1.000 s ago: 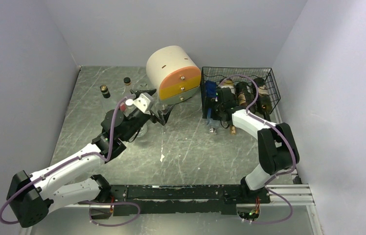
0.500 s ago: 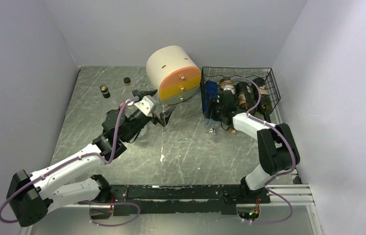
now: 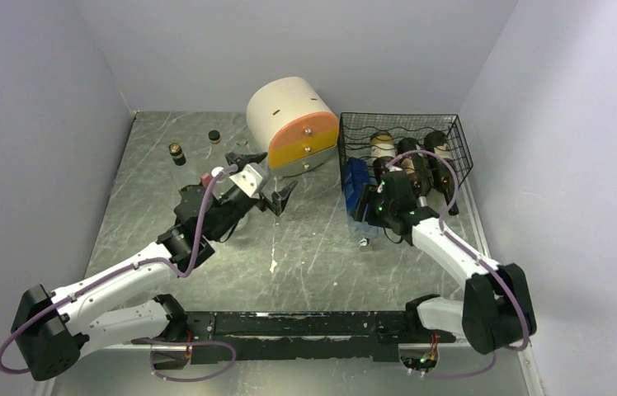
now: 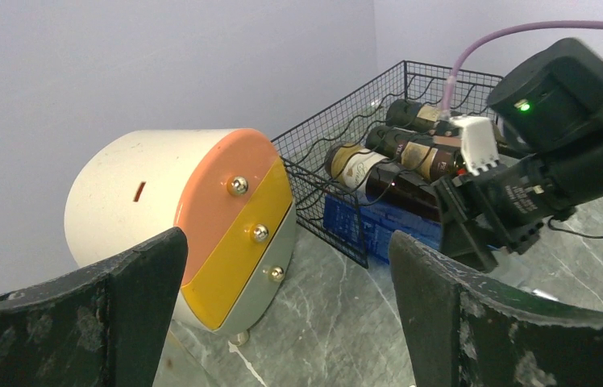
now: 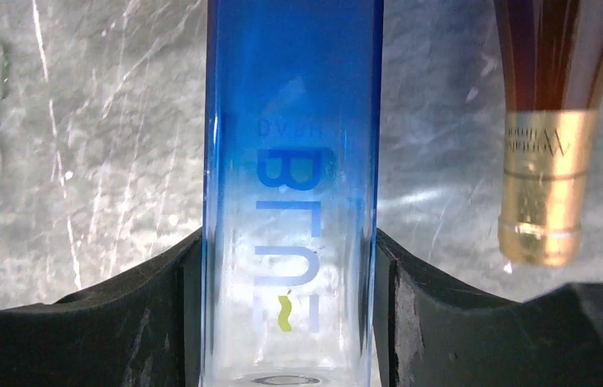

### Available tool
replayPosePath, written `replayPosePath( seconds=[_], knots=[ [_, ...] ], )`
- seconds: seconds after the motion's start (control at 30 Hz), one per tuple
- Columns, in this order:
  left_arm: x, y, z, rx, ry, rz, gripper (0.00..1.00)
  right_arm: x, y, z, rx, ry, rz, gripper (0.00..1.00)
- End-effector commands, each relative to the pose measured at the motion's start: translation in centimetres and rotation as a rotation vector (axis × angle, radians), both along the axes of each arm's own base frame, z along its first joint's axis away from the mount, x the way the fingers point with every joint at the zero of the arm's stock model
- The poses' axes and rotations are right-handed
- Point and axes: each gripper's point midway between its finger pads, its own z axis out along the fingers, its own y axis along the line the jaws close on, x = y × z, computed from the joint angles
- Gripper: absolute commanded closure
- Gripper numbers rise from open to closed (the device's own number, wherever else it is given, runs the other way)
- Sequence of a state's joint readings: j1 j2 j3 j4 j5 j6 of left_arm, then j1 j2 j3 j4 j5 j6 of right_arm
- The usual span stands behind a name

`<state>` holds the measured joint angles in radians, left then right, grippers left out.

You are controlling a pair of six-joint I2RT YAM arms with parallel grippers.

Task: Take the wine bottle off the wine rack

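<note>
Grey worktop [image 3: 313,247], with the black wine rack [image 3: 454,140] at far right. The right arm [image 3: 454,256] has pulled back toward its base. Its right fingers [image 5: 121,322] clamp the blue wine bottle [image 5: 290,121], now partly out of the rack's left front, so removal looks underway. The left fingers [image 4: 81,322] are spread wide and empty.

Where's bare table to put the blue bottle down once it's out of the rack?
Best: the bare table between left arm and right arm, ahead of the base rail. Also the strip left of the left arm. Crowded: the wine rack front, where the right hand grips the blue bottle, and the left hand by the drawer unit.
</note>
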<state>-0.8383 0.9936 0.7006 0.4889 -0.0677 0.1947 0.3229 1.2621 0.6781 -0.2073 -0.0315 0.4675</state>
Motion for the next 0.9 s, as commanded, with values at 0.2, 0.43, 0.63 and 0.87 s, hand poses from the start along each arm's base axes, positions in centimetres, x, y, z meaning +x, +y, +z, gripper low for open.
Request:
replayPosePath(
  seconds=[0.2, 0.43, 0.63, 0.87],
  knots=[
    [-1.2, -1.9, 0.7, 0.027, -0.032, -0.090, 0.05, -6.0, 1.0, 4.0, 0.165, 0.074, 0.018, 0.95],
    [-2.4, -2.9, 0.0, 0.083, -0.080, -0.157, 0.08, -9.1, 1.1, 6.3, 0.224, 0.078, 0.043, 1.00],
    [-4.7, -5.0, -1.9, 0.173, -0.132, -0.294, 0.07, -10.7, 1.8, 7.8, 0.226, 0.111, 0.155, 1.00],
    [-8.9, -6.9, -4.5, 0.273, -0.252, -0.492, 0.05, -12.4, 2.1, 9.1, 0.184, 0.166, 0.293, 1.00]
  ],
)
